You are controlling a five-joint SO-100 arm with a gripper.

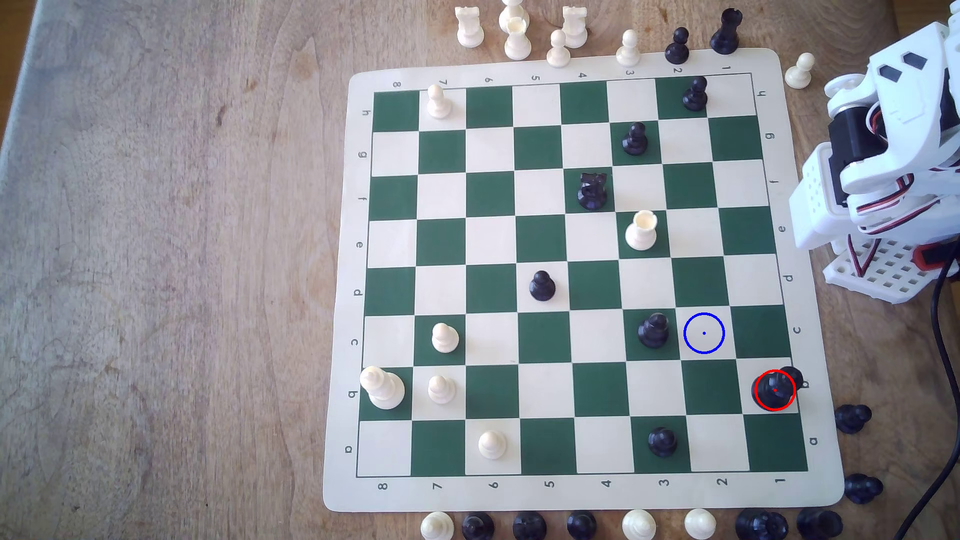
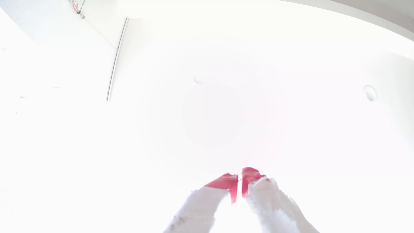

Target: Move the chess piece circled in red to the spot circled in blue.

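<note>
The chess piece circled in red (image 1: 774, 390) is a glossy black piece with a wide round base, standing on the cream square b1 near the board's right edge in the exterior view. The spot circled in blue (image 1: 704, 333) is the bare cream square c2, one row up and one file left of it. The white arm (image 1: 893, 130) is folded beside the board at the exterior view's right, well away from both. In the washed-out wrist view, my gripper (image 2: 239, 177) has white fingers with red pads (image 2: 226, 181) almost touching, nothing between them.
A black pawn (image 1: 653, 331) stands on c3 right beside the blue-ringed square. Another black pawn (image 1: 662, 441) is on a3. A black knight (image 1: 592, 191) and a white rook (image 1: 642, 231) stand mid-board. Captured pieces line the board's top, bottom and right edges. A black cable (image 1: 940, 363) runs down beside the arm.
</note>
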